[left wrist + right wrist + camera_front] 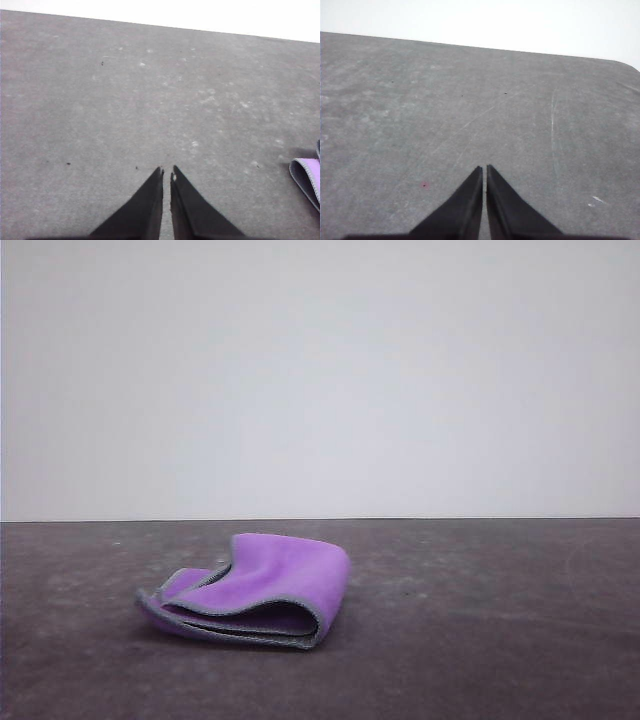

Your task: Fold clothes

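Cloth (262, 592) lies loosely folded, purple outside, grey stitched edge.

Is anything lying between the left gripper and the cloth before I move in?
Nothing visible. In the left wrist view, bare grey table lies between the left gripper, its fingers together, and the cloth at the picture's edge. The front view shows the cloth lying alone.

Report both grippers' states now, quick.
Left gripper: jaws shut, holding nothing; the cloth lies apart from it.
Right gripper: jaws shut, holding nothing.
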{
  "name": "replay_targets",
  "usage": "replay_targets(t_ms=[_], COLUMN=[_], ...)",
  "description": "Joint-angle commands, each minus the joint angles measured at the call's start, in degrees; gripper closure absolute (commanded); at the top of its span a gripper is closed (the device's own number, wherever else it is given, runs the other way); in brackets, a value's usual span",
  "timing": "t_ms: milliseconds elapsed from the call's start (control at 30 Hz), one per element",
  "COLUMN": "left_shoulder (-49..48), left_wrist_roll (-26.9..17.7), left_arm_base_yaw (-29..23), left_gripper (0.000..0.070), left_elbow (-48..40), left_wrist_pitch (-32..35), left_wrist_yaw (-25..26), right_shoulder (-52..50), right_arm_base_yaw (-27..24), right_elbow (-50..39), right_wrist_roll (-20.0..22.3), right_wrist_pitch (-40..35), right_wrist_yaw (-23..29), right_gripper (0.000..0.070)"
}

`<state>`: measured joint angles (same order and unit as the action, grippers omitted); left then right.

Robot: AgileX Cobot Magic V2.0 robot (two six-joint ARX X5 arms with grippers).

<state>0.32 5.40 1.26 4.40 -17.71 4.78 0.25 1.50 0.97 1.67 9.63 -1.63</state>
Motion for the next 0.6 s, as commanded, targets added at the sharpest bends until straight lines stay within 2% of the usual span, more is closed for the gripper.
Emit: replay_targets(t_ms=[0, 567], left_shoulder=[-0.02, -0.02], left_wrist_roll=[-0.1, -0.1], left_arm_base_yaw=[0.0, 0.0], left_gripper=[0.0684, 0.0684], left_elbow=[-1.07, -1.07], left_wrist_pitch=[-0.46, -0.46], left_wrist_yaw=[-0.07, -0.08], right_shoulder=[-0.04, -0.04], right_arm_base_yaw=[0.02, 0.02], right_elbow=[-0.26, -0.26], right_wrist_roll=[-0.61, -0.61], right_wrist_pitch=[-0.66, -0.66], right_wrist_yaw=[0.15, 0.15], right_gripper=[0.0688, 0.0688])
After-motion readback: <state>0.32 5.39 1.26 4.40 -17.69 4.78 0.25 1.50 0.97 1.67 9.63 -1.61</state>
